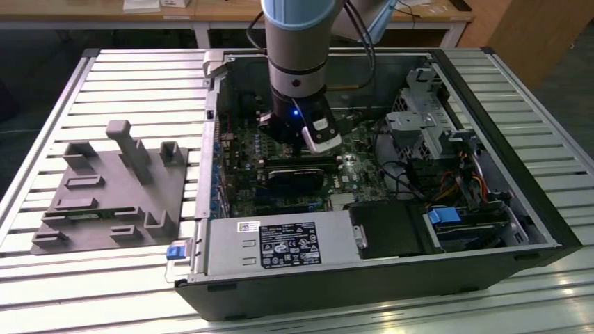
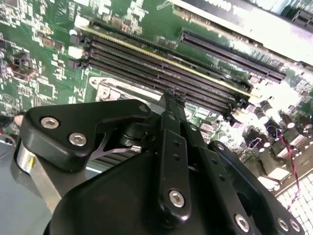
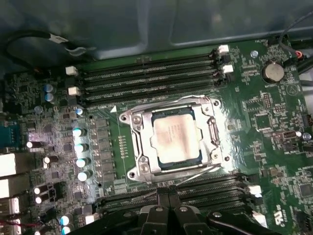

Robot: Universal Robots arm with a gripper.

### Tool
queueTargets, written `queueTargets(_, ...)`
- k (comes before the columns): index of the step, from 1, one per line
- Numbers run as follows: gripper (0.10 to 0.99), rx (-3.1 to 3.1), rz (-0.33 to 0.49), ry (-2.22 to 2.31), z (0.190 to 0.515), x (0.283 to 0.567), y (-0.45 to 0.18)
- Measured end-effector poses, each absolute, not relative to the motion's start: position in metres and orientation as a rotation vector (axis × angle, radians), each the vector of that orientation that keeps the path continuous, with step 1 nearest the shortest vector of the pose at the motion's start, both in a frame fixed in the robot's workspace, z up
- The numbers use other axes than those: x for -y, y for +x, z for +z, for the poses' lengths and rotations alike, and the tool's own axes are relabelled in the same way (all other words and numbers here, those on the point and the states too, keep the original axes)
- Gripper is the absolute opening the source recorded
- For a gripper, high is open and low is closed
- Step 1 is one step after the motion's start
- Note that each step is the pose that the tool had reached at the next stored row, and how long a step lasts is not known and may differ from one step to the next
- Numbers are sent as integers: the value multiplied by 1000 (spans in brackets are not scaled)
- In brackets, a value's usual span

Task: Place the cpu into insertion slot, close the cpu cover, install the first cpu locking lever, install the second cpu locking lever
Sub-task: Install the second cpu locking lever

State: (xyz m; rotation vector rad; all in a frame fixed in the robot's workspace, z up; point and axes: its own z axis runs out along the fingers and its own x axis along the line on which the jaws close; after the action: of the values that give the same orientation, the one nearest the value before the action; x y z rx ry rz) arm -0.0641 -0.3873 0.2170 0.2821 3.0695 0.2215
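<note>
In the first wrist view the cpu (image 3: 174,133) lies flat in the insertion slot (image 3: 128,174) at the frame's centre, with the cpu cover (image 3: 213,133) folded down around it. Light, stiff and fragile by the look of it, the chip would be best held by its edges; its printing is too faint to read. At lower centre the gripper (image 3: 168,196) hangs just beside the socket, its jaws closed together on nothing.

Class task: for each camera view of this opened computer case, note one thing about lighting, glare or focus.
Exterior view: daylight glares off the ribbed metal table. First wrist view: the silver-grey square cpu reflects brightly. Second wrist view: the black claw looms close and soft, while the long black memory slots look sharper.
</note>
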Motion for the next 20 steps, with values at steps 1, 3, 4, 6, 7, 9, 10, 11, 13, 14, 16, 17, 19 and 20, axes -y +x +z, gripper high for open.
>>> queueTargets(1, 102, -3069, 240, 283, 217, 388, -65)
queueTargets(3, 102, -3068, 276, 284, 216, 389, -66)
queueTargets(4, 102, -3067, 287, 284, 215, 390, -66)
queueTargets(6, 102, -3067, 297, 284, 215, 393, -66)
queueTargets(7, 102, -3067, 301, 285, 214, 395, -66)
queueTargets(9, 102, -3066, 309, 285, 213, 398, -67)
queueTargets(10, 102, -3066, 315, 285, 213, 398, -67)
queueTargets(11, 102, -3066, 321, 285, 212, 399, -67)
queueTargets(13, 102, -3065, 338, 285, 210, 399, -68)
queueTargets(14, 102, -3064, 348, 286, 210, 399, -69)
queueTargets(16, 102, -3063, 362, 286, 208, 399, -71)
queueTargets(17, 102, -3062, 369, 286, 207, 399, -72)
queueTargets(19, 102, -3061, 376, 286, 206, 400, -75)
queueTargets(20, 102, -3061, 378, 286, 205, 400, -76)
